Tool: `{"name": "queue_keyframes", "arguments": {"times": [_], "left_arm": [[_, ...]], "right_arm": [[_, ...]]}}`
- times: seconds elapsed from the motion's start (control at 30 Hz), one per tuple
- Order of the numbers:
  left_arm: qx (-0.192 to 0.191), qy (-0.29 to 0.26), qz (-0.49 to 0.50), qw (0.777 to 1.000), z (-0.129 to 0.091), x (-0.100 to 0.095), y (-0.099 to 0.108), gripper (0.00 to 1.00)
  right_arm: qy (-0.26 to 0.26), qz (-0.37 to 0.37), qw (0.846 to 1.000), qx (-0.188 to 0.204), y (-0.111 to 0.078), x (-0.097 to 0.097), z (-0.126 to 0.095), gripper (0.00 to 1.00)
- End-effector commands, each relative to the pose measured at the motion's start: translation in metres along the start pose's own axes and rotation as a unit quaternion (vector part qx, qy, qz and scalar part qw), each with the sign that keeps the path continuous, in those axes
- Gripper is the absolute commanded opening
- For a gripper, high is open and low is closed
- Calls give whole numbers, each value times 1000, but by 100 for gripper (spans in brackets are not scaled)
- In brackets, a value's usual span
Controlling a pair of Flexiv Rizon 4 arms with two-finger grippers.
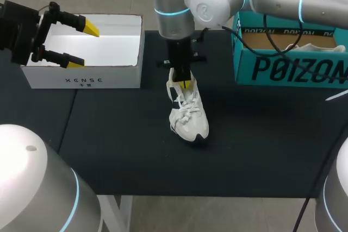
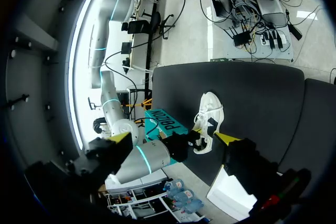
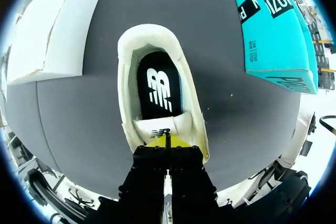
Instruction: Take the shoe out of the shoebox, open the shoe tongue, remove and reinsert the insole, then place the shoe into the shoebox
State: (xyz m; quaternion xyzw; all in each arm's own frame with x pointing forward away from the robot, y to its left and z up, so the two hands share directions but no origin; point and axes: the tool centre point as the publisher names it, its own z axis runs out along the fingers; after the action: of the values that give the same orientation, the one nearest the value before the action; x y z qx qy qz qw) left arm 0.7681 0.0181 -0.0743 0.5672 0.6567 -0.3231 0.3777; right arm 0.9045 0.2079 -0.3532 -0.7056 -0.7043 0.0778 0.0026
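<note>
Right gripper (image 3: pixel 167 141) clamped on tongue (image 3: pixel 160 129) of shoe (image 1: pixel 187 115) standing on surface (image 1: pixel 261 145), insole (image 3: pixel 157 90) inside; left gripper (image 1: pixel 82 44) agape over white box (image 1: pixel 81 82); could lose tongue or tip shoe if pulled steeply, nothing bracing it.

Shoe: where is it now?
Head view: the shoe stands mid-table, between the white box left and the teal shoebox right, under the right gripper.
</note>
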Motion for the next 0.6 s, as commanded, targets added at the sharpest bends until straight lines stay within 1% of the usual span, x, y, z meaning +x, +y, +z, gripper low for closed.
{"name": "queue_keyframes", "arguments": {"times": [0.03, 0.1, 0.13, 0.17, 0.2, 0.23, 0.27, 0.3, 0.33, 0.6], "left_arm": [[1, 1, 0, 1000, 0, 0, 1, 100], [1, 1, 0, 1000, 0, 0, 1, 100], [1, 1, 0, 1000, 0, 0, 1, 100], [1, 1, 0, 1000, 0, 0, 1, 100], [1, 1, 0, 1000, 0, 0, 1, 100], [1, 1, 0, 1000, 0, 0, 1, 100], [1, 1, 0, 1000, 0, 0, 1, 100], [1, 1, 0, 1000, 0, 0, 1, 100], [1, 1, 0, 1000, 0, 0, 1, 100], [1, 1, 0, 1000, 0, 0, 1, 100]], "right_arm": [[25, -20, 999, -37, -10, -14, -29, 0], [47, -68, 994, -70, -13, -16, -40, 0], [49, -99, 990, -84, -13, -15, -44, 0], [52, -150, 982, -98, -14, -14, -48, 0], [70, -203, 971, -108, -14, -13, -51, 0], [86, -251, 958, -108, -15, -12, -54, 0], [106, -315, 937, -107, -17, -12, -58, 0], [114, -356, 922, -101, -20, -11, -62, 0], [78, -364, 923, -99, -21, -13, -66, 0], [78, -364, 923, -99, -21, -13, -66, 0]]}}
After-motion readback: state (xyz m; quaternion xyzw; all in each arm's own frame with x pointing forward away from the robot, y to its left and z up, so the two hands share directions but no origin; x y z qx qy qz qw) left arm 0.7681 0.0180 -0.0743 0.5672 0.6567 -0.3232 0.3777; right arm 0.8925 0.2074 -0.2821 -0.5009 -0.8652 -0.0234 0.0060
